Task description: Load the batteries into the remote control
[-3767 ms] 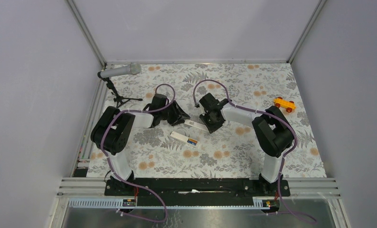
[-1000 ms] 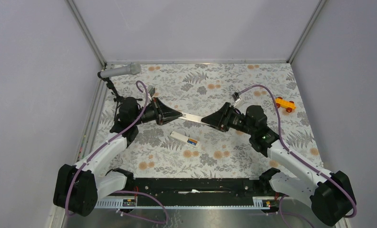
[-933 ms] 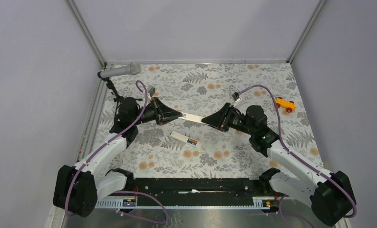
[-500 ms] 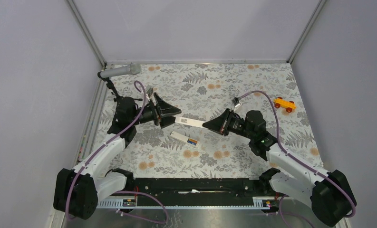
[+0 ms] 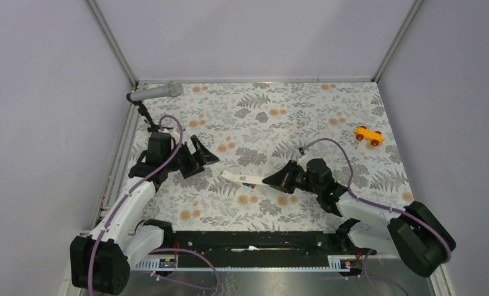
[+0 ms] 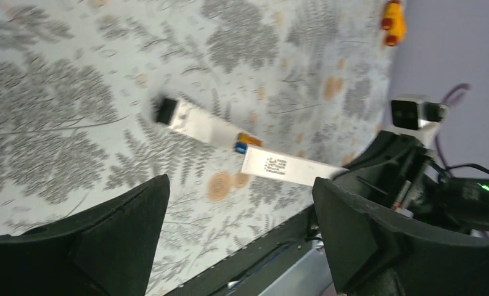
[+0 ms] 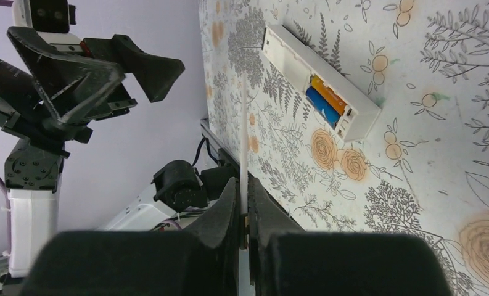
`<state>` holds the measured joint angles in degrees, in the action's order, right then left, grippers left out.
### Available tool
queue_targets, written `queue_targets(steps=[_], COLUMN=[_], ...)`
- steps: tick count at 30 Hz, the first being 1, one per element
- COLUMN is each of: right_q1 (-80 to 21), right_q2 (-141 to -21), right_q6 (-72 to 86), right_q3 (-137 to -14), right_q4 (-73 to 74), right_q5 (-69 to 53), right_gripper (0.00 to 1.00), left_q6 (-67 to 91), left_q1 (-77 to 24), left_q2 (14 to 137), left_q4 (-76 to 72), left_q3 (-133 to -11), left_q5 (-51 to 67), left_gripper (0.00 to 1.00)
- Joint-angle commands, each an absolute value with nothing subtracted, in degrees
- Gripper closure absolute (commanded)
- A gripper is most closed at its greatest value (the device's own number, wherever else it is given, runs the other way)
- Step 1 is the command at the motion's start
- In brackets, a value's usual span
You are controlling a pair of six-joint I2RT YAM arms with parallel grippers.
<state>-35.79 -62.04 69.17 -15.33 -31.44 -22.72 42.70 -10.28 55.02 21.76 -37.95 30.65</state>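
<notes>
White remote control (image 7: 291,55) is laid flat nr centre of tabletop (image 5: 328,105), toward near edge, w/ blue & orange batteries (image 7: 327,100) seated in its slot. Thin white cover (image 6: 288,168) is clenched by R claw (image 7: 244,188), just beside remote. L claw (image 5: 205,151) is spread wide, nothing held, nr left edge.

Table (image 5: 328,105) covered with floral-print sheet. Remote control (image 7: 288,55) laid flat near centre, slot uncovered, 2 batteries (image 7: 327,98) seated inside. Microphone (image 5: 156,92) stood on tripod, far-left corner. Toy car (image 5: 368,135) set far right.
</notes>
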Motion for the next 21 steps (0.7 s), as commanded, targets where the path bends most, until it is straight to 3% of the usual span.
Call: queue_targets(steps=[1,8,14,21], right_q1=[-40.7,-45.3,-45.3,-45.5], right_q2=[-68.3,-75.5,-78.5,-88.5], right_q6=[73.3,76.1,75.9,80.8], right_q3=[-16.5,-15.3,-17.3,-17.3], right_q4=[-42.0,-54.3,-55.1,-63.2], right_q5=[-15.9,-6.9,-5.4,-7.6], right_gripper=[1.0,1.0,1.0,1.0], left_q6=[39.4,41.6,41.6,41.8], left_q1=[-10.0,-10.0,-9.9,-9.9], left_q2=[56.8,59.7,62.9,65.7], left_q4=[23.2,16.0,12.6,8.7], left_q3=[-35.3,-31.8,-30.0,-28.7], left_q5=[24.0,24.5,25.1,25.7], left_gripper=[0.08,0.09,0.09,0.25])
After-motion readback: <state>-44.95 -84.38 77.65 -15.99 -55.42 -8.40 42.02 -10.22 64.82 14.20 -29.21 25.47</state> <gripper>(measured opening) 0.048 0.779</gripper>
